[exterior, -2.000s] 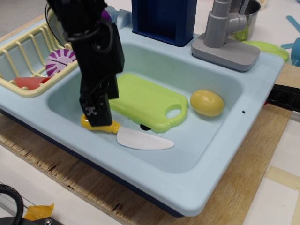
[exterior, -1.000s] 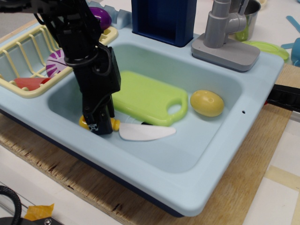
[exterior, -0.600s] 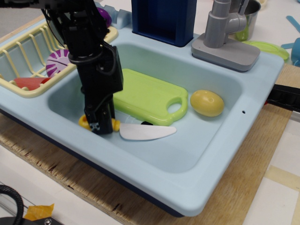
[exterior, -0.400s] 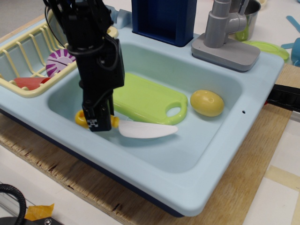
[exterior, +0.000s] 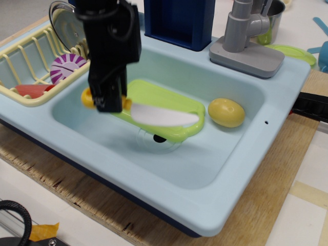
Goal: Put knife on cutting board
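Observation:
My black gripper [exterior: 108, 102] is shut on the yellow handle of the knife [exterior: 163, 116] and holds it in the air above the sink floor. The handle's end pokes out to the left of the fingers. The white curved blade points right and overlaps the near edge of the cutting board [exterior: 148, 95] in this view. The lime-green cutting board lies flat in the sink behind the knife, its oval handle hole at the right end.
The light-blue toy sink [exterior: 246, 154] holds a yellow lemon-like ball [exterior: 226, 112] to the right of the board. A yellow dish rack [exterior: 31, 66] with a purple plate stands at the left. A grey faucet [exterior: 245, 31] and a dark blue box [exterior: 179, 20] stand behind.
My gripper closed on the knife's handle on the sink floor and has lifted it. The knife has risen and moved back toward the cutting board.

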